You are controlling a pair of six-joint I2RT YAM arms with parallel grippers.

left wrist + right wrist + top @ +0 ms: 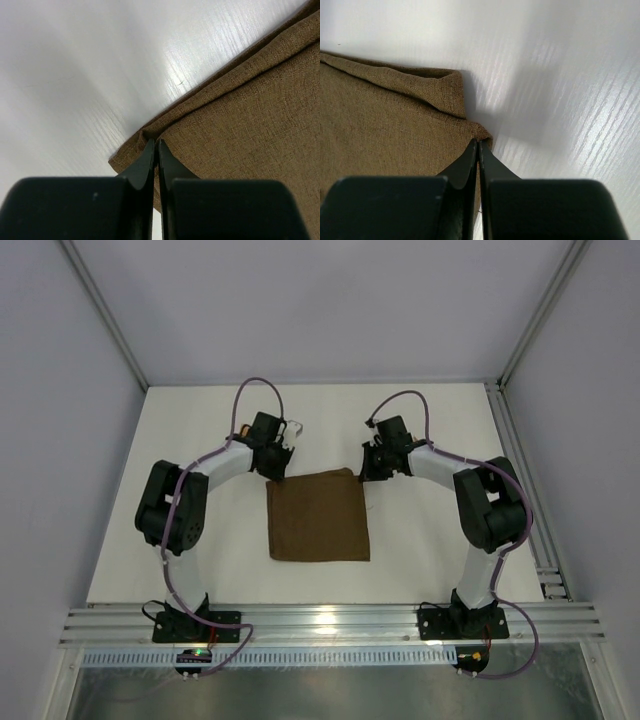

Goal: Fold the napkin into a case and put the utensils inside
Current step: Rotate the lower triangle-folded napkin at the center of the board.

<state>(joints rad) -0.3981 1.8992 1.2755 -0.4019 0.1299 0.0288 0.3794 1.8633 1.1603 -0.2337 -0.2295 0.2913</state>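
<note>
Napkin spread flat on the table, both far corners pinched.

The white table carries the brown napkin as a near-square sheet about midway across, between the two arms. The left arm bends inward to the cloth's far left corner, and the right arm reaches in to its far right corner. The left gripper is closed tight, its fingertips meeting on the cloth at that corner, where the fabric puckers into a small ridge; a narrow doubled band runs along the edge beside it. The right gripper is likewise closed tight, its tips together on the corner's very point, with a soft raised fold of cloth just beside them.
</note>
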